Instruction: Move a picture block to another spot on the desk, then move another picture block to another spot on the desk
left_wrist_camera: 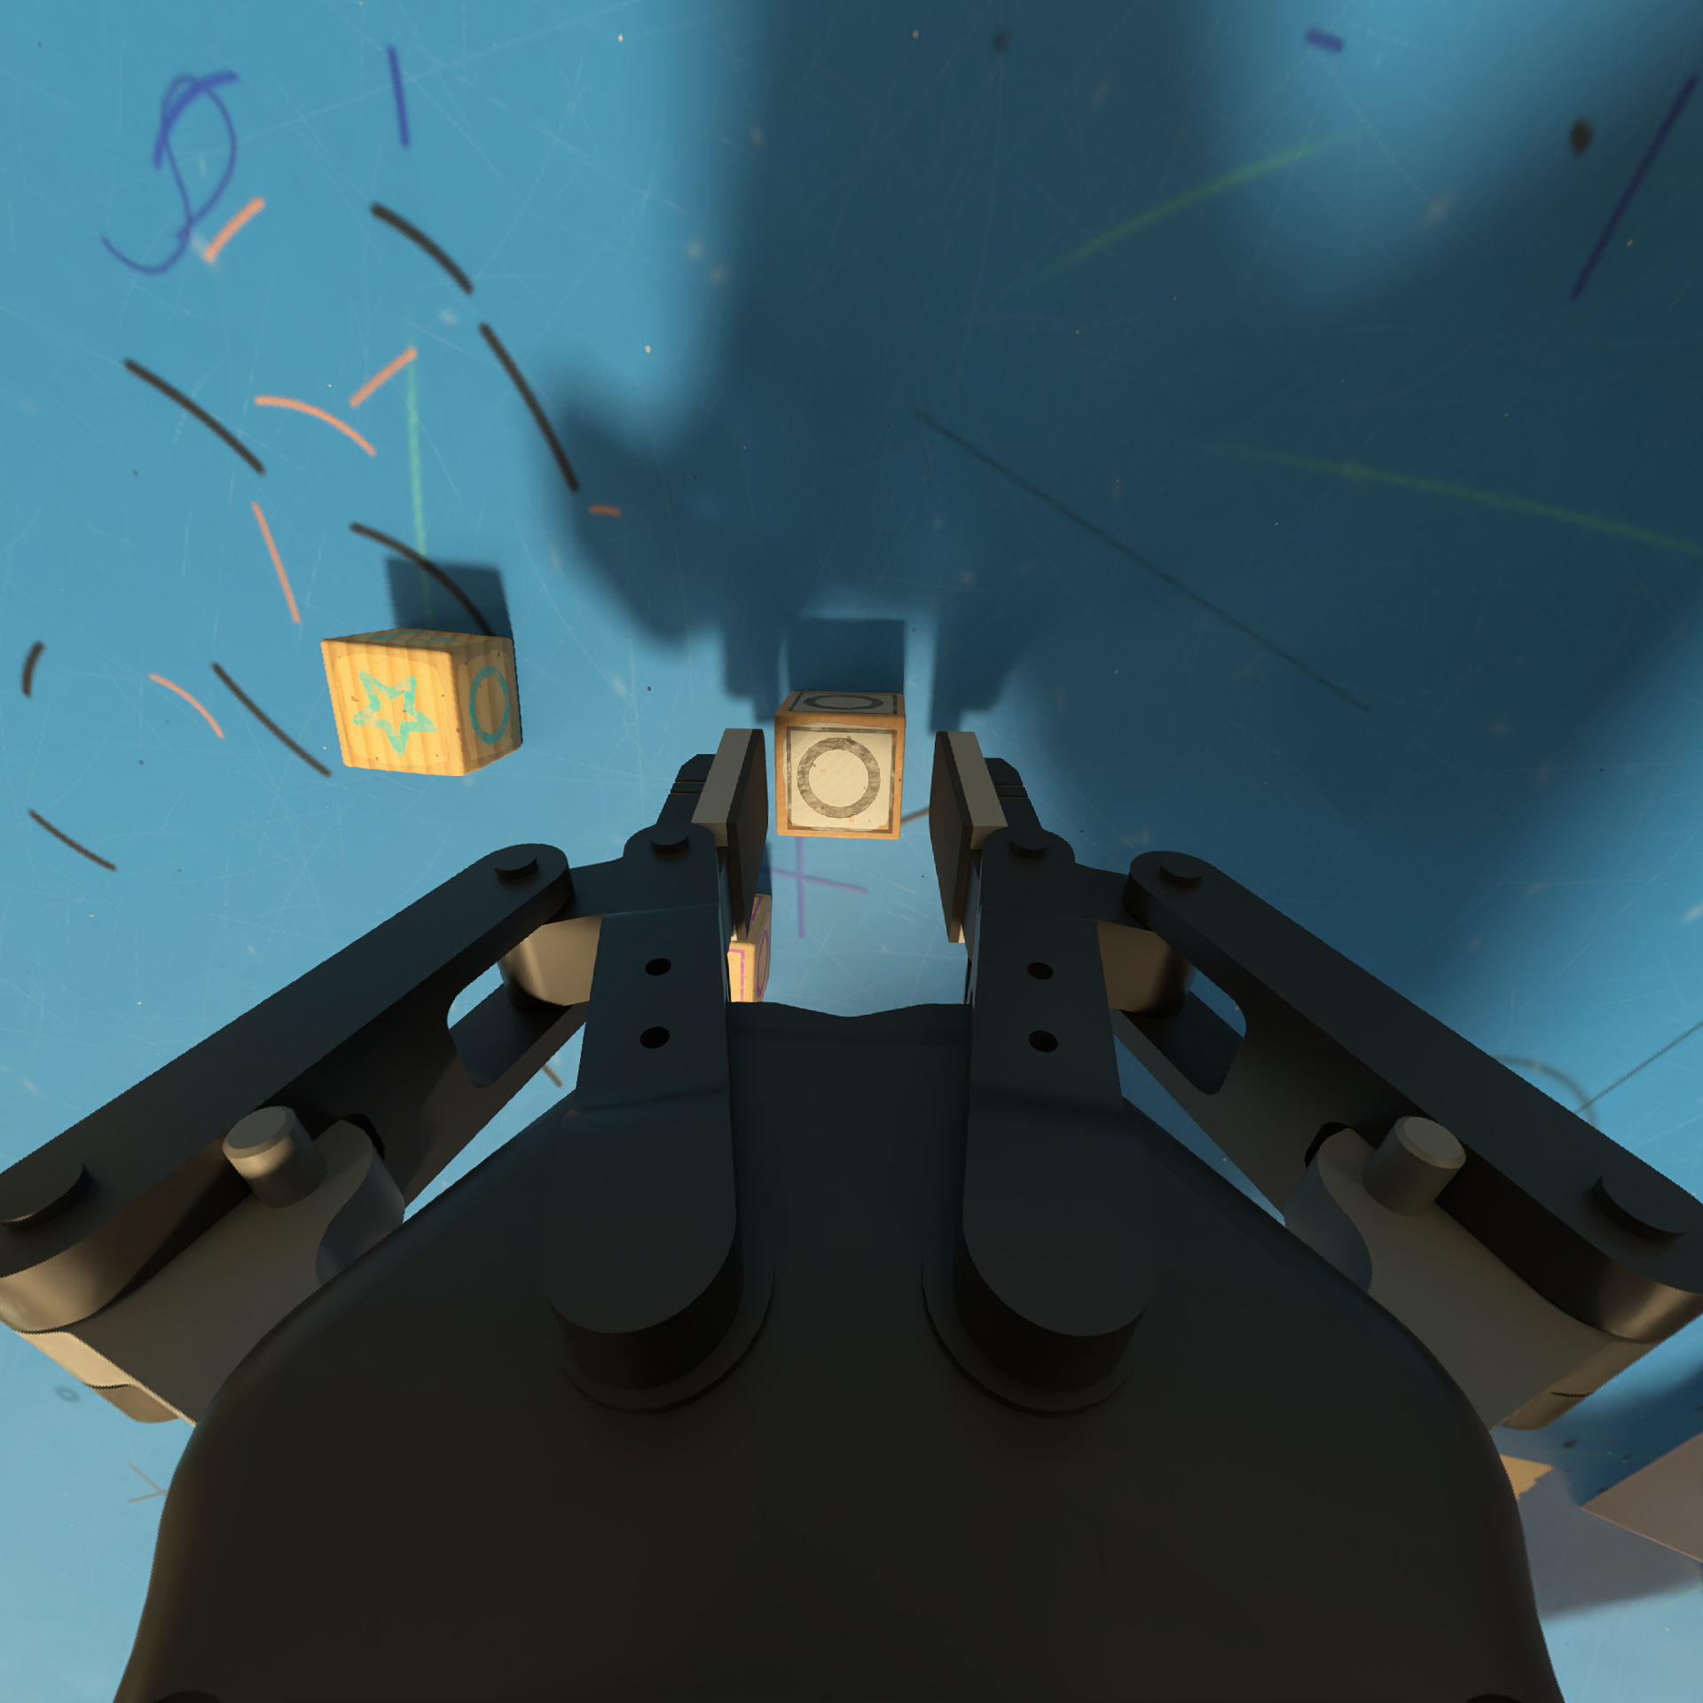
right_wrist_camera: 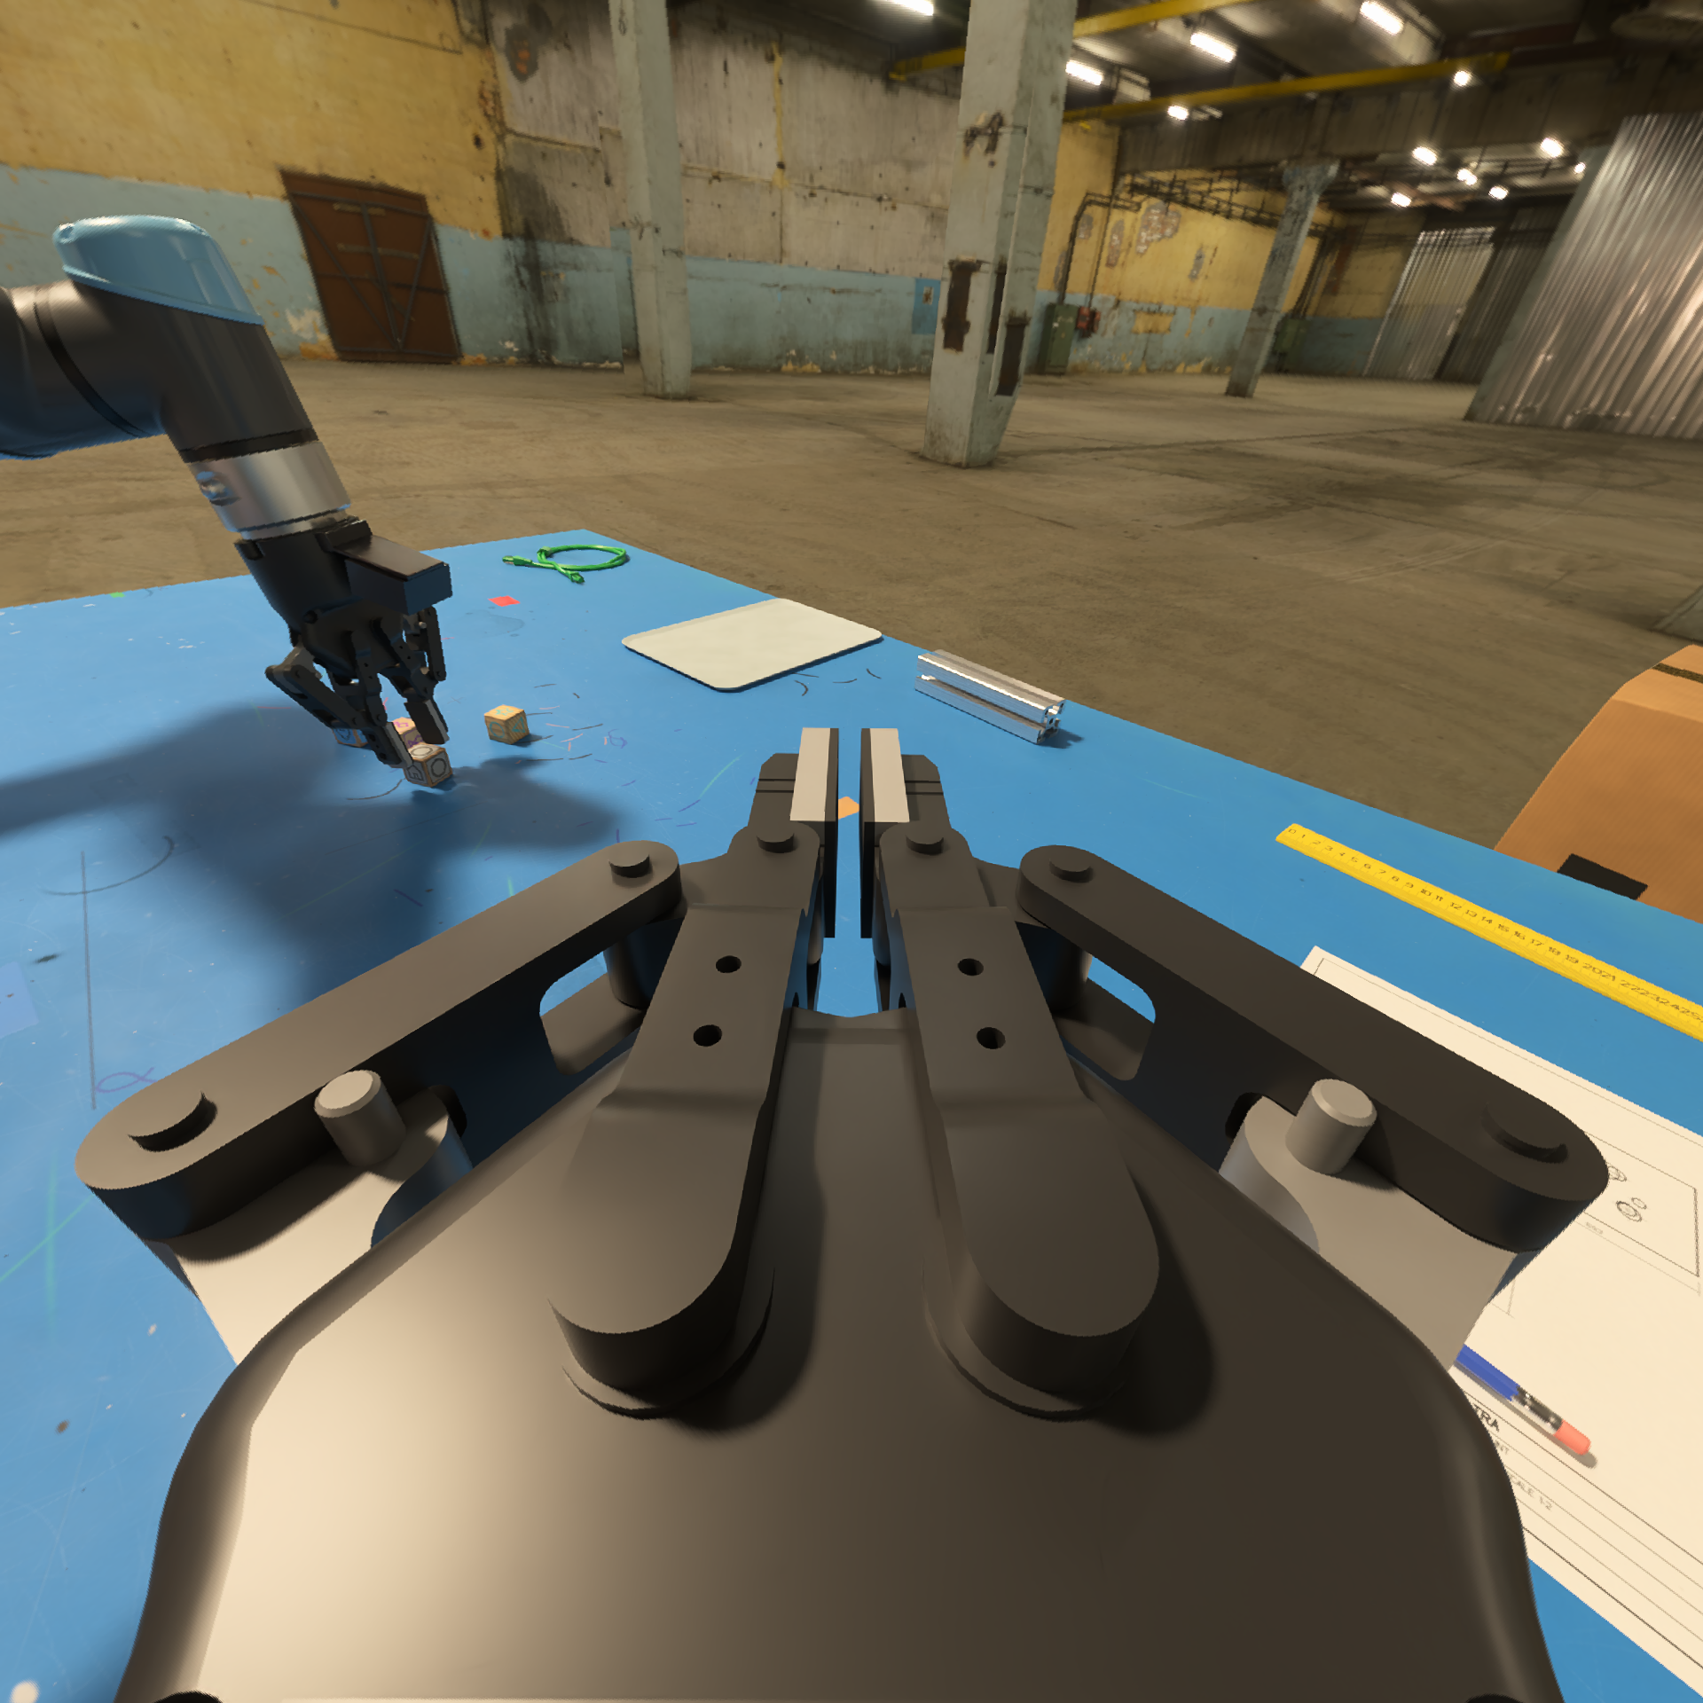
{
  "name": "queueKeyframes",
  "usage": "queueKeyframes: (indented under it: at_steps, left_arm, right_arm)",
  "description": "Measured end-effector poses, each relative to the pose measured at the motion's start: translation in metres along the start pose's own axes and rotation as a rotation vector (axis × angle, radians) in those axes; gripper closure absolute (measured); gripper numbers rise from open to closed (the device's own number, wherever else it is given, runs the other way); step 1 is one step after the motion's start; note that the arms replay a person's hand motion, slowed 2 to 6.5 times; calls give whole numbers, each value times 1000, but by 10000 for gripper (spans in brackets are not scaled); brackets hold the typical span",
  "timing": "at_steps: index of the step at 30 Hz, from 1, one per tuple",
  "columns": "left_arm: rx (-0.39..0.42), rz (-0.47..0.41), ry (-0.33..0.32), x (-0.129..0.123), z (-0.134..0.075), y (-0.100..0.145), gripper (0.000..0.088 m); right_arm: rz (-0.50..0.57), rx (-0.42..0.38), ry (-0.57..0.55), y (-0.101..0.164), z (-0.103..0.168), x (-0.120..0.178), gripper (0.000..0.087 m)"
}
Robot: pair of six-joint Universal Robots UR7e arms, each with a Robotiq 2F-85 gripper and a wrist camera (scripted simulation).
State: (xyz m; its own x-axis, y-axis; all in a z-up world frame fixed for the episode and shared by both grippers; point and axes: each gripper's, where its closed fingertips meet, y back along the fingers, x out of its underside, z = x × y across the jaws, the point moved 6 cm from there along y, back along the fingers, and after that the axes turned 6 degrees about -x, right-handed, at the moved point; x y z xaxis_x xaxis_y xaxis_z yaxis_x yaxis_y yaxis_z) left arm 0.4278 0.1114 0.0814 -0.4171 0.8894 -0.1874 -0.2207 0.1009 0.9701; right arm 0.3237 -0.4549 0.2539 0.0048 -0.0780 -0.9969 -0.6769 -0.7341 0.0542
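Wooden and marked with a teal star, one picture block (left_wrist_camera: pixel 419 702) is sitting at your far left on the blue desk (left_wrist_camera: pixel 1198 369), well apart from the left gripper (left_wrist_camera: pixel 848 783) and ringed by dark and orange scribbles. Moving right, you are looking at the left gripper hanging low over the desk with its jaws standing apart, and a second picture block (left_wrist_camera: pixel 839 765), the one with a grey ring on a pale face, is lying between the fingertips; a gap is showing on each side of it, so neither pad is touching it. Just behind the left finger (left_wrist_camera: pixel 737 802) a third block with pink markings (left_wrist_camera: pixel 751 954) is peeking out, mostly hidden. From the right wrist view you are seeing the same scene from farther off: the left gripper (right_wrist_camera: pixel 419 737) is reaching down at the left of the desk (right_wrist_camera: pixel 230 921), the ring block (right_wrist_camera: pixel 428 765) is resting at its fingertips, and the star block (right_wrist_camera: pixel 506 723) is standing just to the right. Farther right, a green cable (right_wrist_camera: pixel 571 558), a pale tray (right_wrist_camera: pixel 751 642) and an aluminium rail (right_wrist_camera: pixel 988 696) are lying toward the far edge. Your right gripper (right_wrist_camera: pixel 850 774) is hovering above the desk, its pads nearly together with only a thin slit between them and nothing gripped. At the far right a yellow ruler (right_wrist_camera: pixel 1493 931), a white paper sheet (right_wrist_camera: pixel 1613 1336) and a cardboard box (right_wrist_camera: pixel 1622 783) are sitting.
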Motion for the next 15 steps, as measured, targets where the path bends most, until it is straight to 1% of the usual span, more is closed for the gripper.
queueKeyframes:
  at_steps: [15]
  left_arm:
    - [-3, 14, -7, 1, 1, -3, 586]
  right_arm:
    - [2, -1, -14, 2, -2, 2, 831]
